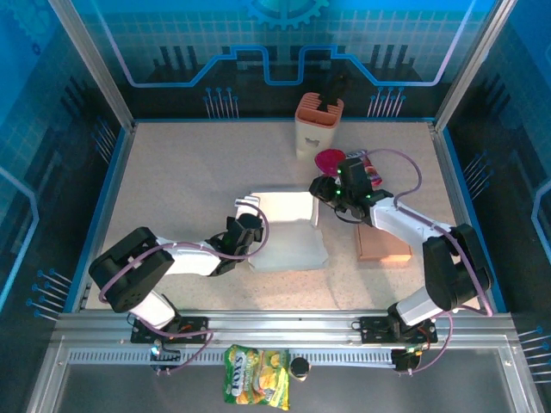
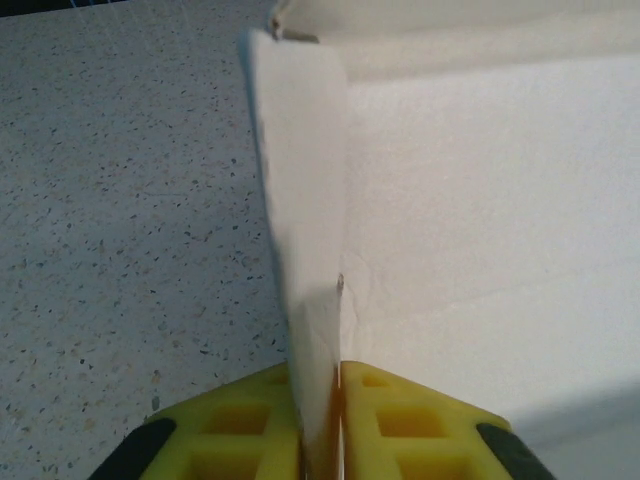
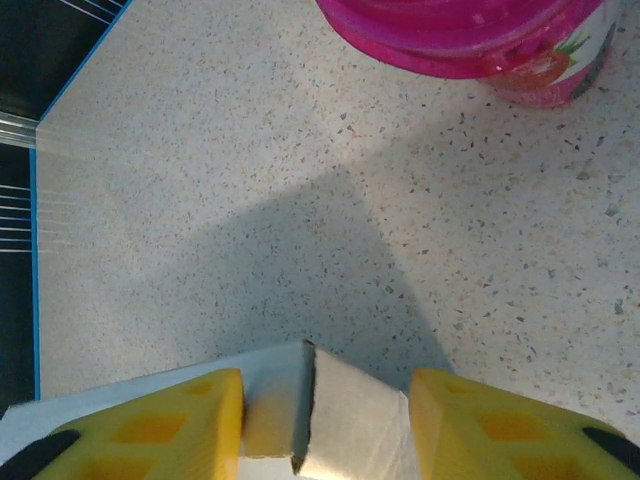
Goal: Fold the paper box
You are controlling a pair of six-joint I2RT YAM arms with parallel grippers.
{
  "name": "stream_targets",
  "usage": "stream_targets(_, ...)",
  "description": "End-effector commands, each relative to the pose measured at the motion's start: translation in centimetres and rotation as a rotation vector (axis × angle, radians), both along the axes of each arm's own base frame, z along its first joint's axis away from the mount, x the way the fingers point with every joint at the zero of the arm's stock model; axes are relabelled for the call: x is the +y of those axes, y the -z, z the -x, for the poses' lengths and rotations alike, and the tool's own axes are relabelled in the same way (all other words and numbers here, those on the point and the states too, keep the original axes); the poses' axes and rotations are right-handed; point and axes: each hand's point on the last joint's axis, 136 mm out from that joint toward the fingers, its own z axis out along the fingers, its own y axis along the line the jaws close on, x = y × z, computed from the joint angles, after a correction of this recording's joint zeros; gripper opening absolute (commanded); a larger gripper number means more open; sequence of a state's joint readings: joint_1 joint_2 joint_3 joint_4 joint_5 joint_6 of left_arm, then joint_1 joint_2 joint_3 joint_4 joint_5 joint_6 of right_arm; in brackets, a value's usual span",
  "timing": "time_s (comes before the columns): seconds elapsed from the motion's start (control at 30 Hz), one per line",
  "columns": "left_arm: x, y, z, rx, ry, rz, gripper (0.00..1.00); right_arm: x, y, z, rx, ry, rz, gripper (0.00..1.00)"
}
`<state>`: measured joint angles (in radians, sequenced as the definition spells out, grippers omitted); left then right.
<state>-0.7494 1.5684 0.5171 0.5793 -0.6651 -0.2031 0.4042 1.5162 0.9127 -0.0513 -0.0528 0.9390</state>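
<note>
Paper box sits in the middle of the worktop, white and partly formed, with its far wall raised and a flat panel spreading toward the near side. You have both arms at it.

Your left end effector is at the box's left edge. In the left wrist view its yellow fingers are closed on an upright side flap of the box, one pad on each face with the flap pinched thin between them. The flap stands up from the speckled worktop and meets the far wall at the corner.

Your right end effector is at the box's far right corner. In the right wrist view the fingers stand partly apart with a folded corner of the box between them. Both pads are still closing, so it is not yet a grip on that corner.

Beyond that corner you can see a pink tub on the worktop, just to the far right of the box. A peach holder with dark items stands at the far edge. A flat brown block lies to the right of the box, under the right arm. A yellow snack bag lies on the near rail between the two bases.
</note>
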Motion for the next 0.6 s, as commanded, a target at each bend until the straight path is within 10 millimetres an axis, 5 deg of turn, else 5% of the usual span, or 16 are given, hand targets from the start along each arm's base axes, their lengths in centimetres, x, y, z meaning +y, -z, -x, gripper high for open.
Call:
stream_targets(0.0,-1.1,-1.2,-0.6,-0.011,0.022,0.008,0.21,-0.1,0.7,1.3,0.015,-0.016,0.037,0.41)
stream_targets(0.23,-2.2,-0.2,-1.0,0.158,0.070,0.023,0.31,-0.3,2.7,1.7,0.133,0.010,0.069,0.36)
stream_targets(0.57,-2.8,-1.2,-1.6,0.402,0.074,-0.007,0.63,-2.3,6.8,3.4,0.284,0.163,0.075,0.36)
